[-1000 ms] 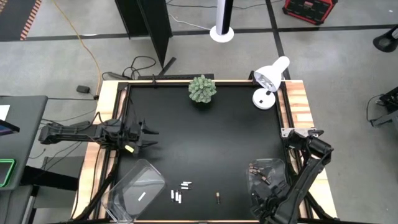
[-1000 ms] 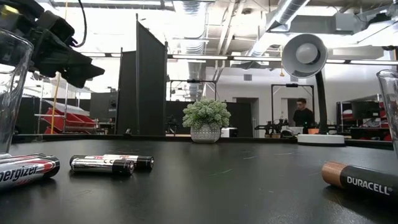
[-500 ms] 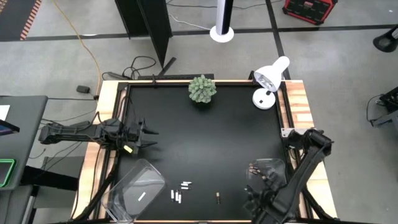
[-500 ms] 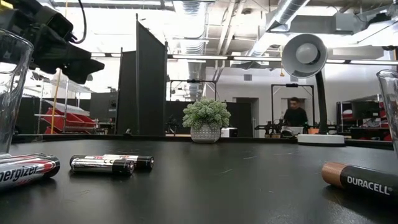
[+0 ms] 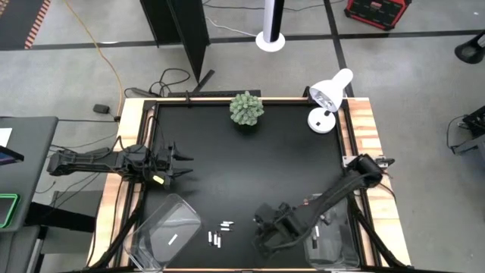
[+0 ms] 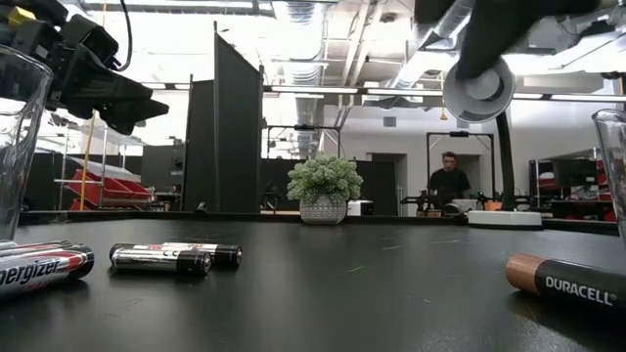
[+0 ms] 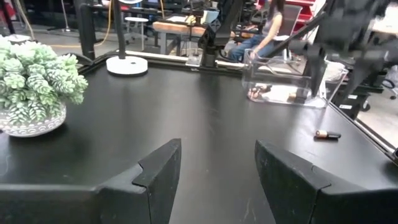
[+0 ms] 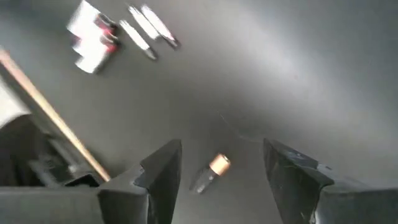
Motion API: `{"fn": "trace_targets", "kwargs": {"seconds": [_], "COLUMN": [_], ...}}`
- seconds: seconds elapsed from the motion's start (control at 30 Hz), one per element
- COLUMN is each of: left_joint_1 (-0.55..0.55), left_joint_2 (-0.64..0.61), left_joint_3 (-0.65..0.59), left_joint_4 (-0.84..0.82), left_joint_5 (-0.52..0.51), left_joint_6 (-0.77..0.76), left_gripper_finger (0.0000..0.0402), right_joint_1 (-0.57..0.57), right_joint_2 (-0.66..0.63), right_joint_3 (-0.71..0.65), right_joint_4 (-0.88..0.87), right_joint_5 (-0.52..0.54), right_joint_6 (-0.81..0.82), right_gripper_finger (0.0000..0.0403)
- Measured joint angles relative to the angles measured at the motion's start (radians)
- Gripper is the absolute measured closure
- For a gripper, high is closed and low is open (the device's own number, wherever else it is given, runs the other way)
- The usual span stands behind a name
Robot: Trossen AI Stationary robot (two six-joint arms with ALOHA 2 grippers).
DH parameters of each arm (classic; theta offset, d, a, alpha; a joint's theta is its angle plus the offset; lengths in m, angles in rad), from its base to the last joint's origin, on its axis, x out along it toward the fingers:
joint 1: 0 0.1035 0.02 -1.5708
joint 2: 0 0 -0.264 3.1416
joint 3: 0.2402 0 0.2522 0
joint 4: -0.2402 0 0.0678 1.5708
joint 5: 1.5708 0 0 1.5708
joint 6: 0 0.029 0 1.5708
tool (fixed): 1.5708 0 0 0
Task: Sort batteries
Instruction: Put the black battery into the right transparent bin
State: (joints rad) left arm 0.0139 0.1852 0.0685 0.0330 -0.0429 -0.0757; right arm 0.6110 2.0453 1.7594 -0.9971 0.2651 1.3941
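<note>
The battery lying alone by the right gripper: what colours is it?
Black battery with a copper end, clearest in the low view.

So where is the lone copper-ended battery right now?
In the high view the copper-ended battery is hidden under the right end effector, at the table's near edge, right of the white batteries; the right wrist view shows it lying between the open fingers.

A robotics lab: exposed ceiling ducts (image 6: pixel 460 15), workbenches (image 7: pixel 180 28), black partitions (image 6: pixel 238 127).
</note>
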Motion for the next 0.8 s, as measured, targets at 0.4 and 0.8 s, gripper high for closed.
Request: {"fn": "trace_targets", "kwargs": {"seconds": [0.4, 0.8], "left_joint_1": [0.000, 0.000], "left_joint_2": [0.000, 0.007], "left_joint_3": [0.001, 0.002], "left_joint_4": [0.001, 0.010], "left_joint_5": [0.001, 0.001], "left_joint_6": [-0.016, 0.005], "left_gripper_finger": [0.0201, 0.0201], "right_joint_1": [0.024, 0.014], "right_joint_2": [0.155, 0.224], "right_joint_3": [-0.001, 0.004], "right_joint_4": [0.116, 0.117], "right_joint_5": [-0.174, -0.218], "right_joint_6": [0.173, 0.285], "right_gripper_finger": [0.0168, 0.0169]}}
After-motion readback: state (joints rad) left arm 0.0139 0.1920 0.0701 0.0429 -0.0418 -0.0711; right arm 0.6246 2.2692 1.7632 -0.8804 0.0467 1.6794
